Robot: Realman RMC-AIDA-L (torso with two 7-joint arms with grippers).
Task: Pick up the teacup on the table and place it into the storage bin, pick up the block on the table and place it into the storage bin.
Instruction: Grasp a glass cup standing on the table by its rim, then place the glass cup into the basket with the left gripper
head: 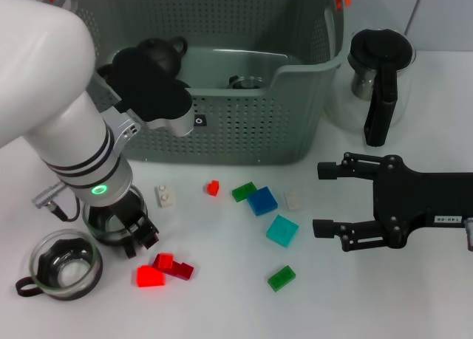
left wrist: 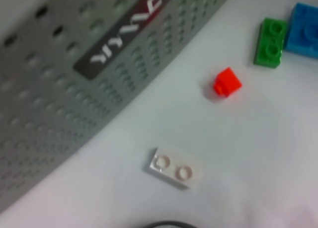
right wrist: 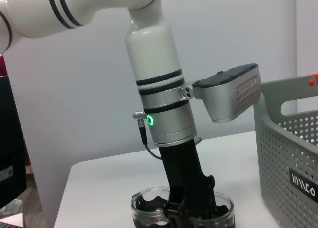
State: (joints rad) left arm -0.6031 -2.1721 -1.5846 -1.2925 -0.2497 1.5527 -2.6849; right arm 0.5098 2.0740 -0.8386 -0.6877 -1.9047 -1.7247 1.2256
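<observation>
Two glass teacups sit at the near left of the desk (head: pixel 222 302), and our left gripper (head: pixel 122 232) is down over the farther one, the teacup (head: pixel 111 224), while the spare cup (head: pixel 63 265) sits just nearer and left of it. From the right wrist view it looks like the fingers (right wrist: pixel 174 208) reach down beside the glass, probably so they can clamp it, but we honestly can't tell how wide they're set or whether they're pinching the rim yet. Our guess is we're right at the grab stage for the cup. The storage bin (head: pixel 295 125) is just behind, at the far middle, so the lift and drop should be a short hop up and over its near wall. Something round already lies in the bin, hard to say what. Our right gripper (head: pixel 329 199) hangs low over the desk on the right with its fingers spread wide, holding nothing, pointing left at the scatter of blocks: the cyan block (head: pixel 282 230) and a whitish block are the closest to it, so it seems staged for the block half of the job. A glass kettle (head: pixel 380 77) stands far right beside the bin, out of the way.
</observation>
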